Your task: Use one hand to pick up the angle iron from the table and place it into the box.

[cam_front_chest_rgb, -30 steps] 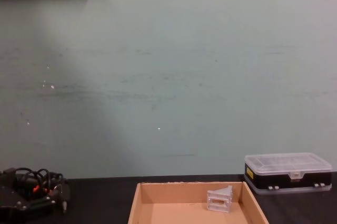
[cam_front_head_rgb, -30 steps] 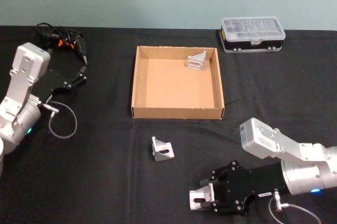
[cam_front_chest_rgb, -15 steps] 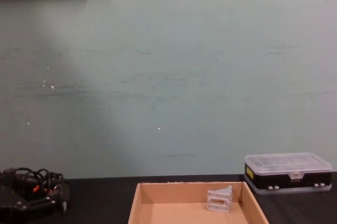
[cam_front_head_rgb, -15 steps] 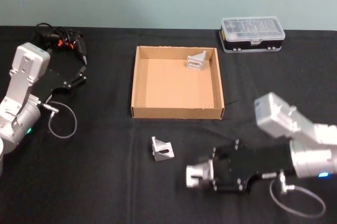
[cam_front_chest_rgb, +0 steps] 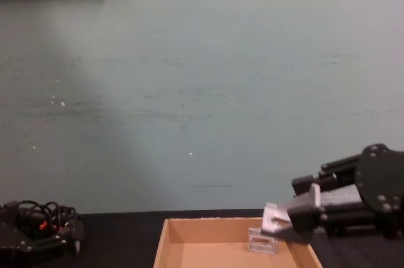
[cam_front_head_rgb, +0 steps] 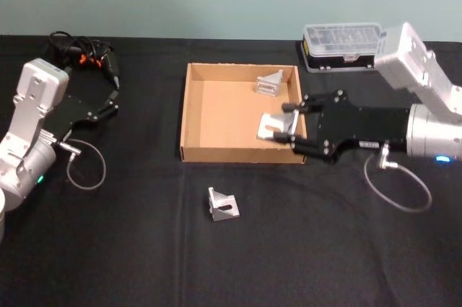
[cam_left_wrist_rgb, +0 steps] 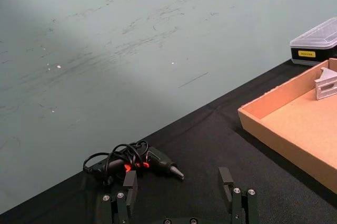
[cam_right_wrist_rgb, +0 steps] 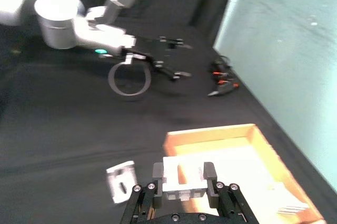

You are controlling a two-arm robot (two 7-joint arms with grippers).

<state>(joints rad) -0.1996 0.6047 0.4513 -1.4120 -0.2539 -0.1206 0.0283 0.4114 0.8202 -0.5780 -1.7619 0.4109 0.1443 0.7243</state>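
Three angle irons: one angle iron [cam_front_head_rgb: 268, 84] upper centre, another angle iron [cam_front_head_rgb: 271, 126] mid-frame, a third angle iron [cam_front_head_rgb: 224, 204] lower centre. One box [cam_front_head_rgb: 242, 154]. One clear-lidded case [cam_front_head_rgb: 346, 47], upper right. One corded tool [cam_front_head_rgb: 83, 58], upper left.

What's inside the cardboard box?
One angle iron sits in the box's far right corner. The right hand holds a second iron above the floor; the patch beneath is hidden.
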